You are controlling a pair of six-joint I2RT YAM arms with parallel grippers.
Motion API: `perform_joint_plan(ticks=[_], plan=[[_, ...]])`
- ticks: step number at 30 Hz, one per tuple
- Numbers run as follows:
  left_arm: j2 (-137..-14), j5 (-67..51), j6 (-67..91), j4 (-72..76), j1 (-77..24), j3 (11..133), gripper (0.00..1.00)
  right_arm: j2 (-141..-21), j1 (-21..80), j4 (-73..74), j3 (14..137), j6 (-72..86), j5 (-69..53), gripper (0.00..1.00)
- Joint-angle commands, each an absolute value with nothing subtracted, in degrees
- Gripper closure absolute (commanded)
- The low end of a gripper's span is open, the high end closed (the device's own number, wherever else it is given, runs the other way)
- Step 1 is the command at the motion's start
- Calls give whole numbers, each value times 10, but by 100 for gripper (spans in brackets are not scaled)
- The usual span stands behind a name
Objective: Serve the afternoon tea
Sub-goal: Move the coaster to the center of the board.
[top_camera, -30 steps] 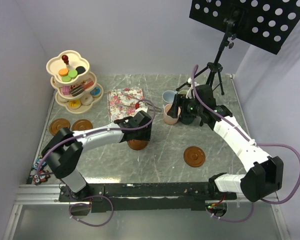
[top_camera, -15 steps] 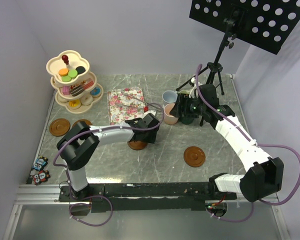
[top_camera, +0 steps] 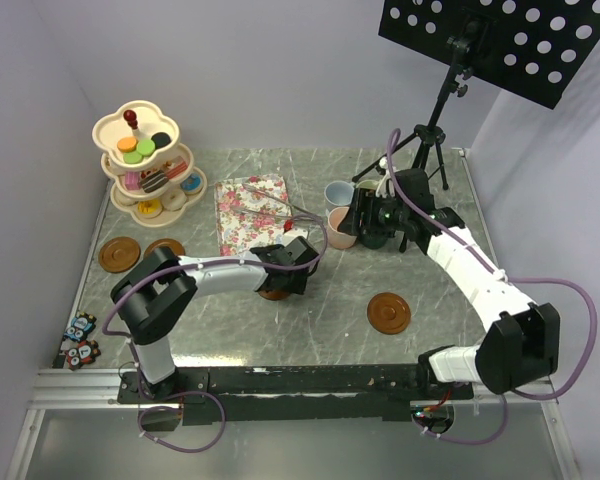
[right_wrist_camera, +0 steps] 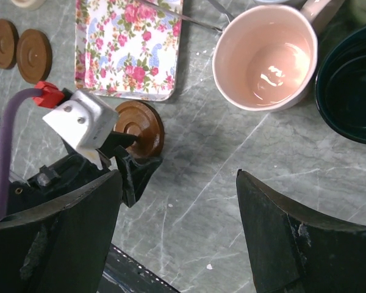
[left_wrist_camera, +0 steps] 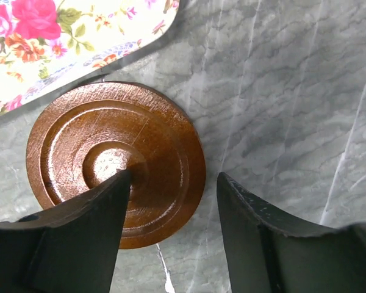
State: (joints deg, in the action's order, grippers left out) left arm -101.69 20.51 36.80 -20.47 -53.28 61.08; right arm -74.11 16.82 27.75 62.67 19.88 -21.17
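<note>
A round brown saucer (left_wrist_camera: 110, 152) lies on the marble table just below the floral tray. My left gripper (left_wrist_camera: 174, 177) hangs open over the saucer's right rim, one finger above its centre and the other over bare table; the saucer (top_camera: 270, 292) is partly hidden under it from above. My right gripper (right_wrist_camera: 179, 177) is open and empty above the table, near the pink mug (right_wrist_camera: 265, 58) and the dark green mug (right_wrist_camera: 348, 79). A light blue mug (top_camera: 337, 192) stands behind the pink one. The cream three-tier stand (top_camera: 130, 130) holds cakes and macarons at the back left.
The floral tray (top_camera: 245, 210) with metal tongs (top_camera: 285, 207) lies mid-table. Two saucers (top_camera: 119, 253) (top_camera: 164, 250) sit at the left and one (top_camera: 389, 312) at the front right. A tripod (top_camera: 425, 140) stands at the back right. Small toys (top_camera: 78, 340) lie at the left edge.
My left gripper has dropped lower and shifted slightly right over the saucer, and its elbow has swung right. The right arm has hardly moved.
</note>
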Motion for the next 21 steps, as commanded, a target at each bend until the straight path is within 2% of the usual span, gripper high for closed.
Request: perform_joint_plan(ticks=[1, 8, 16, 21], plan=[[-1030, 219, 383, -219, -534, 611, 39, -754, 163, 261, 655, 198, -228, 18], [-998, 253, 467, -308, -502, 558, 57, -768, 157, 258, 662, 196, -229, 18], [-911, 221, 559, -357, -461, 459, 57, -793, 149, 246, 671, 197, -241, 18], [-888, 224, 590, -377, -367, 428, 62, -809, 146, 246, 688, 192, -248, 18]])
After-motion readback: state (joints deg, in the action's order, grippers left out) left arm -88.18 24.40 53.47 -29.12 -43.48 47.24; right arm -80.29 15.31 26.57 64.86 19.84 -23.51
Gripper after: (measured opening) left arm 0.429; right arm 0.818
